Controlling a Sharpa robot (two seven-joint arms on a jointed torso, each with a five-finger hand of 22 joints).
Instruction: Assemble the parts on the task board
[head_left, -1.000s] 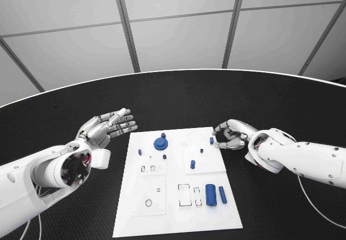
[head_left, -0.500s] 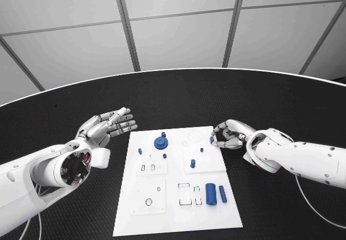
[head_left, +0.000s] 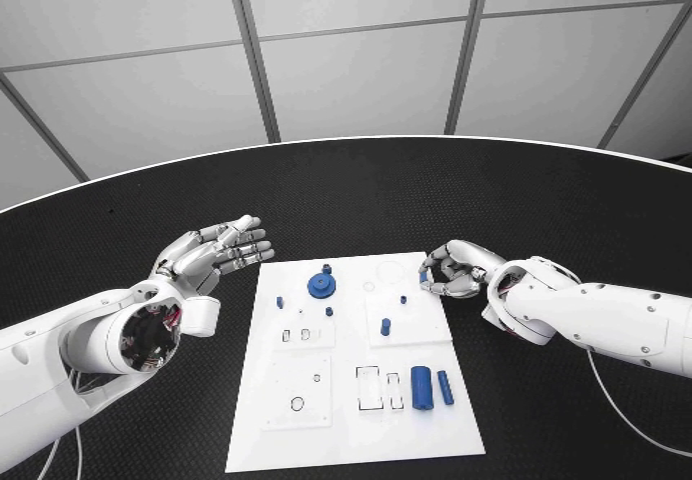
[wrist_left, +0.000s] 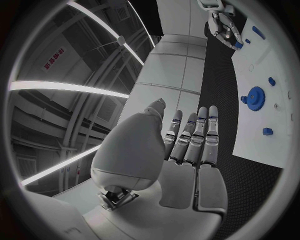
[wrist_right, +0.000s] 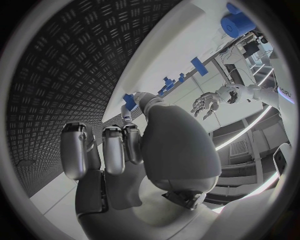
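Note:
The white task board (head_left: 361, 440) lies in the middle of the black table. On it are a blue gear (head_left: 320, 290), several small blue pegs such as one (head_left: 385, 327) near the middle, and a thick blue cylinder (head_left: 421, 388) beside a thin blue pin (head_left: 446, 389). My right hand (head_left: 456, 271) sits at the board's far right edge with fingers curled, thumb and fingertip around a small blue peg (wrist_right: 129, 101) on the board, not yet gripping it. My left hand (head_left: 219, 254) hovers left of the board, fingers spread, holding nothing.
Empty slots and holes mark the board's near half (head_left: 368, 385). Black textured table (head_left: 361, 200) surrounds the board on all sides. In the left wrist view the gear (wrist_left: 255, 96) and the right hand (wrist_left: 222, 24) appear beyond my left hand's fingers.
My right hand has shifted slightly left, over the board's right edge, closing in on the small peg. The left hand has not moved.

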